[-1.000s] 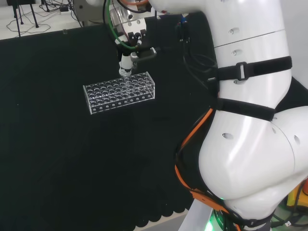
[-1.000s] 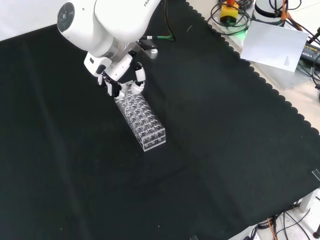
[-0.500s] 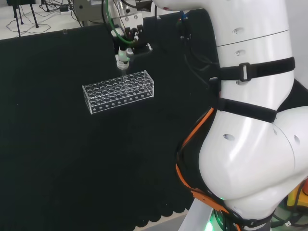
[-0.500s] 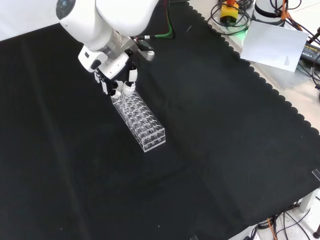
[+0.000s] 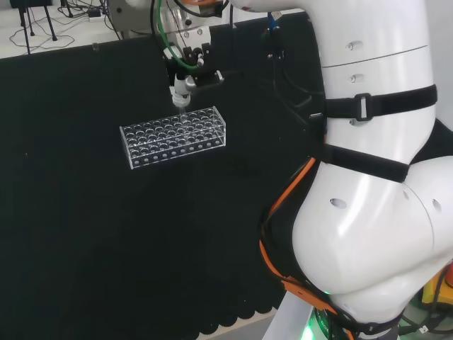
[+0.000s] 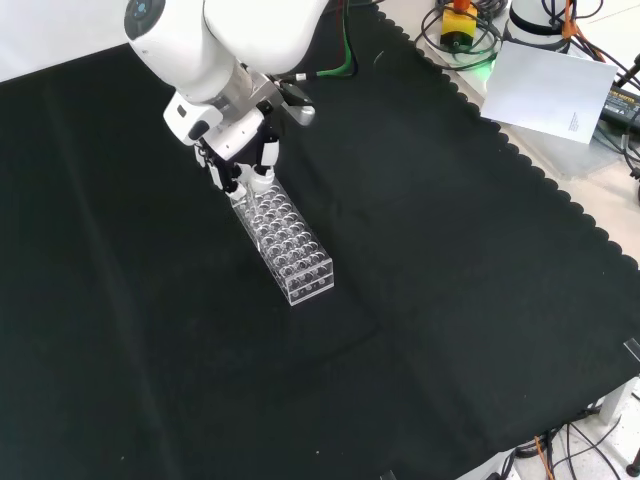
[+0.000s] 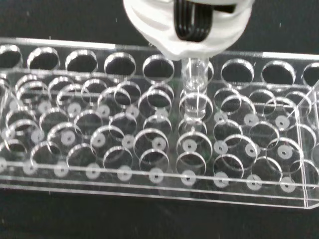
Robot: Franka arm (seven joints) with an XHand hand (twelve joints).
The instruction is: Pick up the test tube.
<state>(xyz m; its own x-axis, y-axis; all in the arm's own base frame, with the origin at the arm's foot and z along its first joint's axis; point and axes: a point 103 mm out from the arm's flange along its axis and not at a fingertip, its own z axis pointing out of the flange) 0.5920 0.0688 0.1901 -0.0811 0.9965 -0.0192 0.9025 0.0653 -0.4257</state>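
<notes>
The clear rack [image 7: 149,149] sits on the worktop [image 6: 450,300]. In a hole of its far row hangs the test tube [image 7: 194,92] — upright, its lower end below the hole's mouth — pinched at the top by the hand [image 7: 192,25], so lifting means straight up.

Clear glossy plastic rack [image 7: 149,144], clear test tube [image 7: 194,92], matt black cloth [image 6: 450,260].

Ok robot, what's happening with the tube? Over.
Hand shut on test tube. Tube upright, its lower end inside the clear rack. Nothing in the way.
</notes>
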